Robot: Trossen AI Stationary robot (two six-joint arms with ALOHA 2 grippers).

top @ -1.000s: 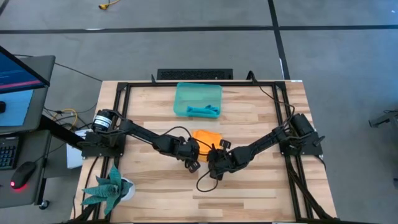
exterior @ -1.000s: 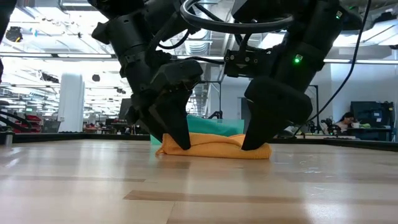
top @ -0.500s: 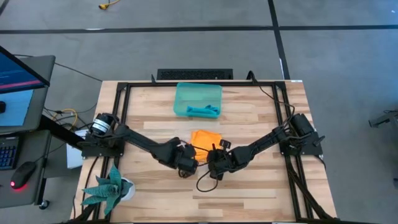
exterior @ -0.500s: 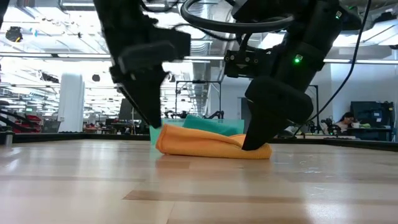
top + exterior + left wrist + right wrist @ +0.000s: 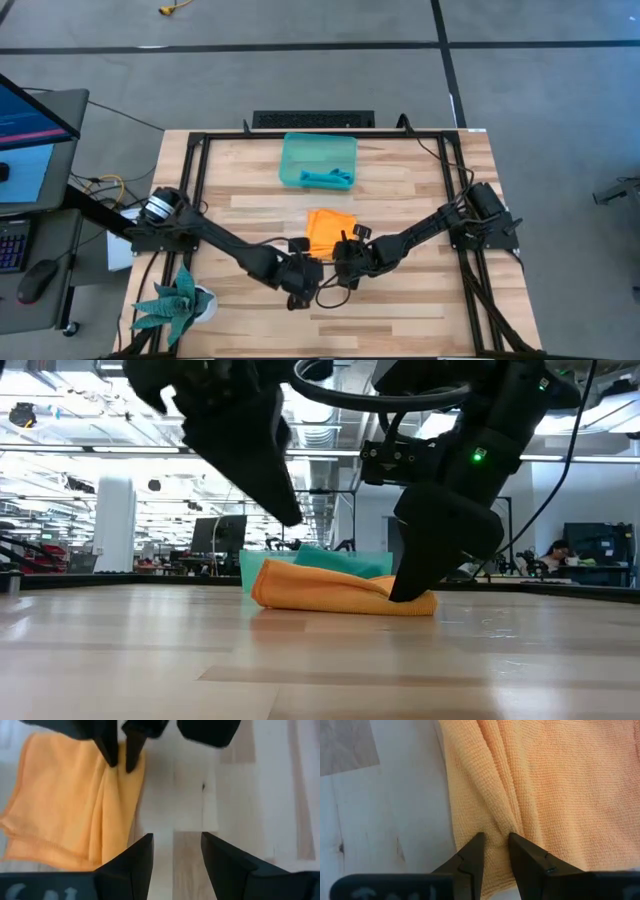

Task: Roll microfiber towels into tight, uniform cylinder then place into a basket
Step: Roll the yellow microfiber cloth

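Teal towel (image 5: 326, 178) lies in the basket (image 5: 318, 160) at the far side, apparently rolled, though the view is too small to be sure. Orange towel (image 5: 330, 228) lies mid-table, folded, not yet rolled. Right gripper (image 5: 494, 851) pinches its near edge; left gripper (image 5: 172, 851) hangs open and empty, just nearer.

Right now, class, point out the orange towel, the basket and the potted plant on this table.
orange towel (image 5: 330, 226): high view, middle of the folded cloth.
basket (image 5: 291, 160): high view, its left wall.
potted plant (image 5: 172, 305): high view, the green leaves.
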